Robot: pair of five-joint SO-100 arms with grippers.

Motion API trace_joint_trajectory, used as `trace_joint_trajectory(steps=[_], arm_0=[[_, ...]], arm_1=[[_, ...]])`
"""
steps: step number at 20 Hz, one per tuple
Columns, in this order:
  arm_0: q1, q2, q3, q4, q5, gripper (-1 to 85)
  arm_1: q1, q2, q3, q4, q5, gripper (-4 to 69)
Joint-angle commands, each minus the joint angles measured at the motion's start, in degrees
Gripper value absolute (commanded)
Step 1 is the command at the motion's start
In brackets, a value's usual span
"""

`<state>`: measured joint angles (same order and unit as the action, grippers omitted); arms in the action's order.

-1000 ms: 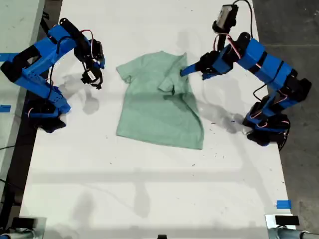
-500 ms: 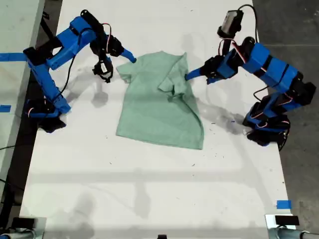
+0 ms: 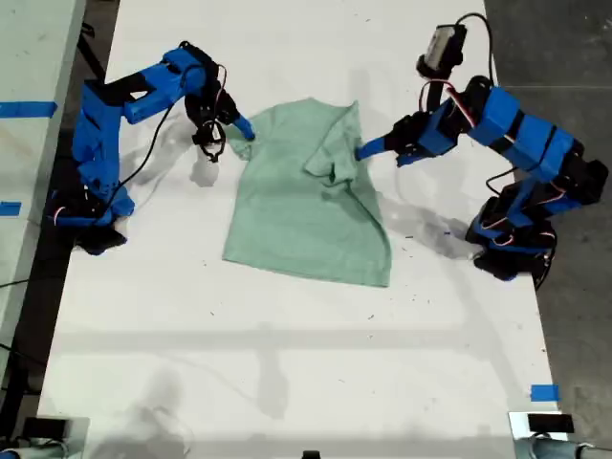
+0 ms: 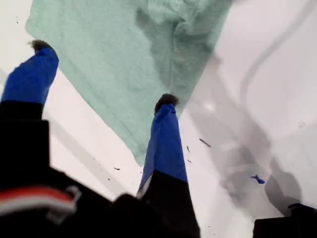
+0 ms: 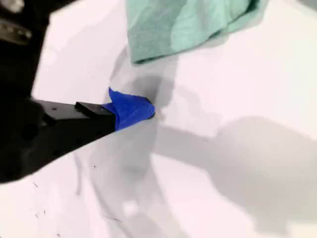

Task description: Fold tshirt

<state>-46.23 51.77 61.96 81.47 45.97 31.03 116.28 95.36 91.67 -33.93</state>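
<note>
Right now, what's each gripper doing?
My first gripper: open, over the tshirt, holding nothing.
My second gripper: cannot tell; short of the sleeve, over bare table.

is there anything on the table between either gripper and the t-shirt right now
Nothing visible. My first gripper is open at the t-shirt edge, over the cloth. My second gripper hangs just off the sleeve, with only bare white table between.

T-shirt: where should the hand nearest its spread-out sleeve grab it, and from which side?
Grip the tshirt by the outer edge of its flat sleeve, coming in low from the exterior view's left. That sleeve sticks out sideways and lies flat on the table, while the opposite side is folded inward. My second hand sits right beside it.
</note>
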Motion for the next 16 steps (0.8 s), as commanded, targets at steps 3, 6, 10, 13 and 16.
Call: trace_joint_trajectory(steps=[3, 6, 10, 13, 16], arm_0=[[-1.67, -5.45, -7.12, -1.58, 1.05, 0.6], [-0.09, -5.36, -8.17, -2.02, 0.53, 0.1], [0.53, -2.11, -8.96, -0.79, 0.09, 0.0], [0.88, 6.33, -9.32, 4.04, -0.26, 0.0], [5.19, 13.18, -17.05, 5.71, 0.62, 0.0]], arm_1=[[-0.88, 5.45, 2.46, -2.02, 1.41, 35.7], [-0.53, 6.77, 4.39, -2.72, 1.76, 35.5], [-0.35, 7.56, 5.89, -2.81, 2.02, 35.5], [0.18, 10.02, 8.09, -2.9, 2.2, 35.5], [1.23, 12.66, 10.9, -2.9, 2.2, 35.5]])
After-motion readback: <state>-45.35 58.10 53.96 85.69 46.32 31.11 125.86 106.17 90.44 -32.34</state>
